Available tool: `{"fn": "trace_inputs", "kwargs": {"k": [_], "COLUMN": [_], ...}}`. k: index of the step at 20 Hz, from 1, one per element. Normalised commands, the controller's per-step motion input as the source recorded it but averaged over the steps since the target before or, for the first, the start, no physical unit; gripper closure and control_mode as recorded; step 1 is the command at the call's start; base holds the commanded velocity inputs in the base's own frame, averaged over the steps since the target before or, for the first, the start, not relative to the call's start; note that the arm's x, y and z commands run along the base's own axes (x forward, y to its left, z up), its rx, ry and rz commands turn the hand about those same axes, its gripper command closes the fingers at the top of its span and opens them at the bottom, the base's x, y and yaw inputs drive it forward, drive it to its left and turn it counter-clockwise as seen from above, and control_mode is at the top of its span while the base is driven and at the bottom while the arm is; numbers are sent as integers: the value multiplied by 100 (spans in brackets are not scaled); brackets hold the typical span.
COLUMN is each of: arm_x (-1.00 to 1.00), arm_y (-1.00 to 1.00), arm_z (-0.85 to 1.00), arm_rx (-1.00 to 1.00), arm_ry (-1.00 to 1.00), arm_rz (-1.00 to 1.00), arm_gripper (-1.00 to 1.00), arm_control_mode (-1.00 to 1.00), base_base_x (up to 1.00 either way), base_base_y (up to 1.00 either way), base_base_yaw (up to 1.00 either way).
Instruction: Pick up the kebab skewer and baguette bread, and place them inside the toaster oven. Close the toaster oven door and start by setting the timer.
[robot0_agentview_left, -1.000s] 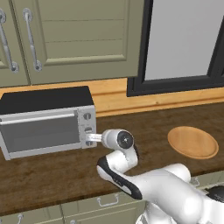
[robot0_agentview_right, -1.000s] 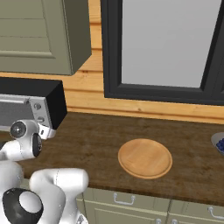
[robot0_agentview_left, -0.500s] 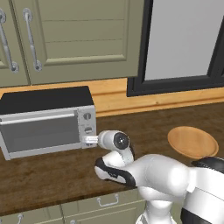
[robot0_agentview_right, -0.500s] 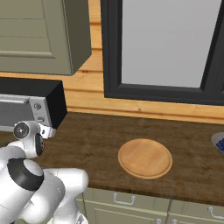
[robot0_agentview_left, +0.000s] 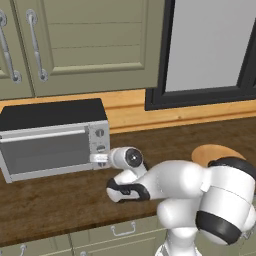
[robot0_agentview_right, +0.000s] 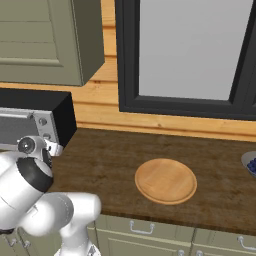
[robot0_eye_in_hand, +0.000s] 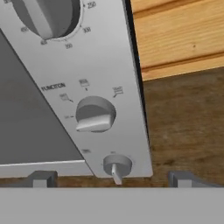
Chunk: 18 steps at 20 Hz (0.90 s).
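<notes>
Facing the boxy silver toaster oven (robot0_agentview_left: 52, 140) on the dark wooden bench (robot0_agentview_right: 150, 150), we hold our gripper (robot0_eye_in_hand: 109, 179) spread wide before its lowest knob (robot0_eye_in_hand: 117, 166), its glass door (robot0_agentview_left: 47, 150) shut.

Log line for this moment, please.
phase: timer setting | tool: open, at bottom knob, not gripping | toaster oven door: closed | wooden plate: bare

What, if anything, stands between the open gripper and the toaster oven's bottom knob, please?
Nothing visible does. In the hand view the gripper stands open, its fingertips either side of the bottom knob on the toaster oven, with no object in between. The toaster oven door is shut.
</notes>
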Motion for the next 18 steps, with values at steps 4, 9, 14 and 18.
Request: {"fn": "trace_inputs", "kwargs": {"k": [4, 9, 14, 18], "arm_x": [5, 0, 0, 1], "arm_y": [19, 4, 0, 0], "arm_z": [-18, -25, -24, -20], "arm_rx": [0, 0, 0, 0], "arm_ry": [5, 1, 0, 0], "arm_rz": [2, 0, 0, 0], "arm_gripper": [-100, -100, -100, -100], "arm_control_mode": [-100, -100, -100, -100], "base_base_x": [0, 0, 0, 0], "base_base_y": [0, 0, 0, 0], "base_base_yaw": [0, 0, 0, 0]}}
